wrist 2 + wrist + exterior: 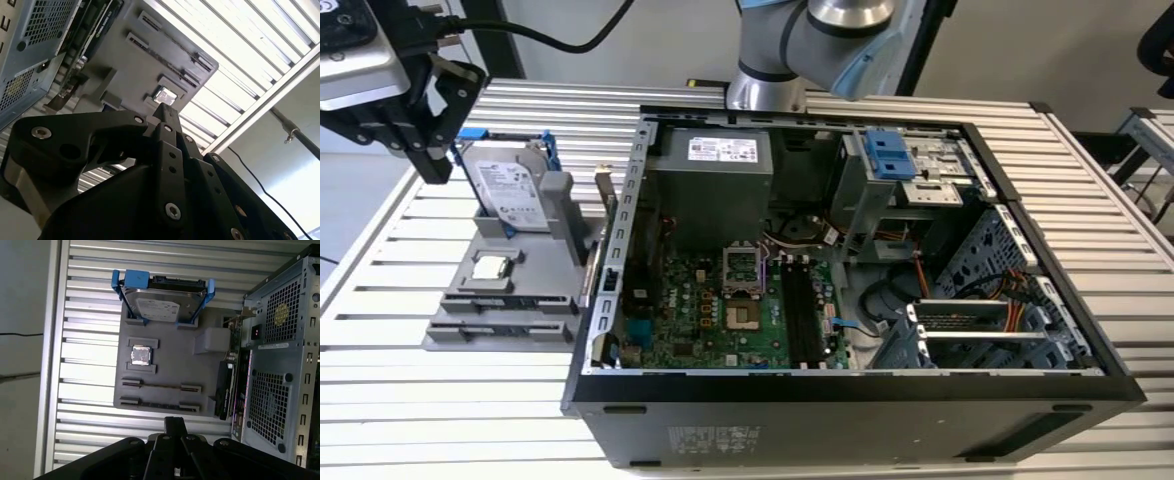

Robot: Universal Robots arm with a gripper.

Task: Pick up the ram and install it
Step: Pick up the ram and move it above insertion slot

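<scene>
Hand point(175, 424) is hovering over the grey tray point(165, 352) on the slatted surface point(90, 370), fingers meeting on nothing. Ram point(160, 385) is standing edge-up in a tray slot, untouched, near the processor chip point(140, 355). Hard drive point(165, 305) is sitting beyond, with the open computer case point(854, 390) alongside. Judging this the approach step: grasping is calling for parted fingers squared across that thin edge.
</scene>
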